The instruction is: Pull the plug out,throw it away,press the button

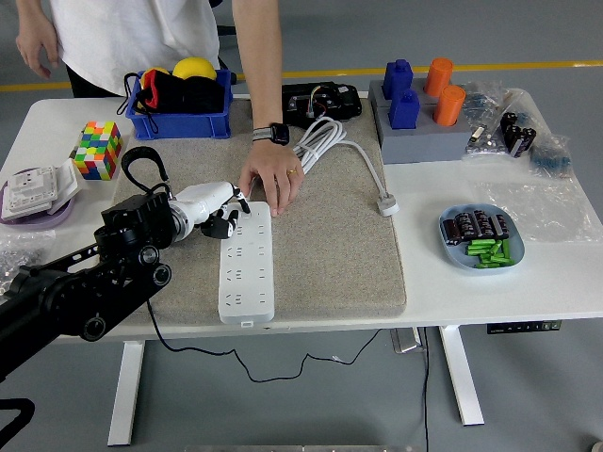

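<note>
A white power strip (247,268) lies lengthwise on the grey mat (330,245). My left hand (224,211) is at the strip's far left corner, fingers curled, fingertips touching the strip's top end and holding a small black plug. A person's hand (271,181) with a watch presses down on the same far end of the strip. A white cable (325,141) lies coiled on the mat, and its plug (386,203) rests loose at the mat's right edge, apart from the strip. My right arm does not show.
A blue bin (179,118) with balls stands at the back left, and a colour cube (97,149) is beside it. A grey block with blue and orange pegs (419,118) stands at the back right. A blue dish (482,237) of small parts sits on the right.
</note>
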Tool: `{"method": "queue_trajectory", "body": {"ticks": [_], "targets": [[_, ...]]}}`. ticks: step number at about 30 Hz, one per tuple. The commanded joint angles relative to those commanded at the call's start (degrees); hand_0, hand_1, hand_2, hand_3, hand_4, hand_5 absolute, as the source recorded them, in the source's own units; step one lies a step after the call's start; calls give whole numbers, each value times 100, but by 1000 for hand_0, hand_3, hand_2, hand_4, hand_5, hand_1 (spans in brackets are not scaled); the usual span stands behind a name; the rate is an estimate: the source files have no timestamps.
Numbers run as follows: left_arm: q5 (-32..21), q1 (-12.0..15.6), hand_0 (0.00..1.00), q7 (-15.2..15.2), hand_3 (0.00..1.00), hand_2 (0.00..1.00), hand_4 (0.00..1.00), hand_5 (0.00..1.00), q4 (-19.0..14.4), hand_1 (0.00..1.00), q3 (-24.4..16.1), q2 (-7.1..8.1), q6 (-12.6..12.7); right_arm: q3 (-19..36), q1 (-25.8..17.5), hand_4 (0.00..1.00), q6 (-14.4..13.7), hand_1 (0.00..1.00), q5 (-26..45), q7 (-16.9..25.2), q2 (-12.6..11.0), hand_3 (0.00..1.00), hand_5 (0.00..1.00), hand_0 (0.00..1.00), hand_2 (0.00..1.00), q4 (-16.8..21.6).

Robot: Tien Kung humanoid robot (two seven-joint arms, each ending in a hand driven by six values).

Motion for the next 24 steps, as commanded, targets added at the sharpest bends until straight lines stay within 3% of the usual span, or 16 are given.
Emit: {"method": "queue_trajectory", "body": {"ticks": [11, 15, 19, 20, 24], "targets": [[-94, 10, 44, 15, 650, 70, 130, 2, -69, 13, 140, 48, -34, 49, -18, 710, -7, 678, -25, -13, 17, 617, 485, 705, 662, 0], [4, 52, 44, -40, 646, 72, 127, 2, -322, 12, -117, 83, 13, 51, -17, 710, -7, 679, -24, -5, 18, 617, 485, 705, 662, 0], [380, 179, 44, -254, 646, 72, 127, 2, -691, 12, -618, 137, 185, 39, -10, 710, -4, 679, -23, -2, 17, 617, 485, 705, 662, 0], [503, 279, 125, -366, 697, 155, 375, 2, -822, 95, -843, 152, 284, 45, -9, 711, -6, 679, -25, 0, 21, 616, 485, 705, 662, 0], [633, 586, 125, -576, 697, 155, 375, 2, -1175, 95, -1519, 190, 436, 57, -13, 711, -7, 679, -35, -8, 33, 616, 485, 705, 662, 0]]}}
